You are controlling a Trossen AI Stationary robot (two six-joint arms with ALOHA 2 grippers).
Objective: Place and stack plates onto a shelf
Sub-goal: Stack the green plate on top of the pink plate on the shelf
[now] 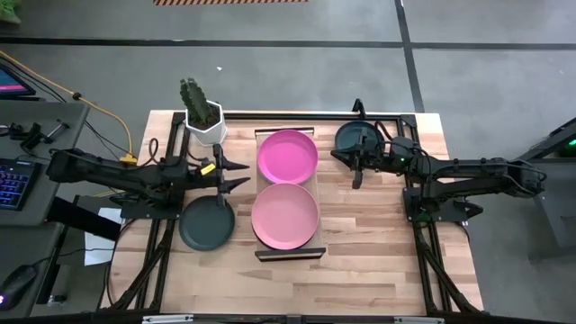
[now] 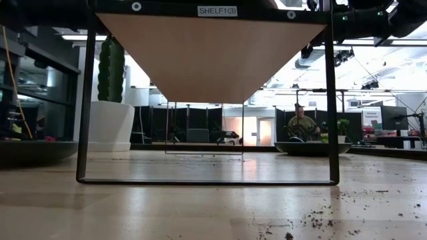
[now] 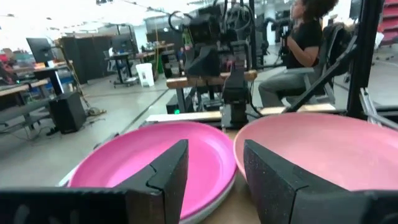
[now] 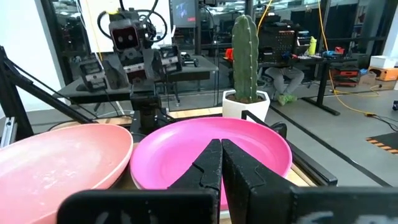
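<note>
wooden table (image 1: 360, 225) carries a shelf (image 1: 288, 255) with two pink plates (image 1: 287, 156) side by side on top. left gripper (image 1: 241, 174) waits beside them, fingers apart and empty, near a dark plate (image 1: 206, 222). right gripper (image 1: 356, 167), fingers closed on nothing, hovers beside another dark plate (image 1: 355, 138).

I've got a cactus (image 1: 193, 94) standing upright in a white pot (image 1: 205, 124) at the counter's (image 1: 360, 261) far edge, just beside my left hand. Off the counter on that same side there's a keyboard (image 1: 13, 183) and a yellow cable (image 1: 106, 115) trailing over the floor. Dark crumbs (image 2: 320, 217) are scattered on the counter. A seated person (image 3: 297, 56) shows in the room beyond.
</note>
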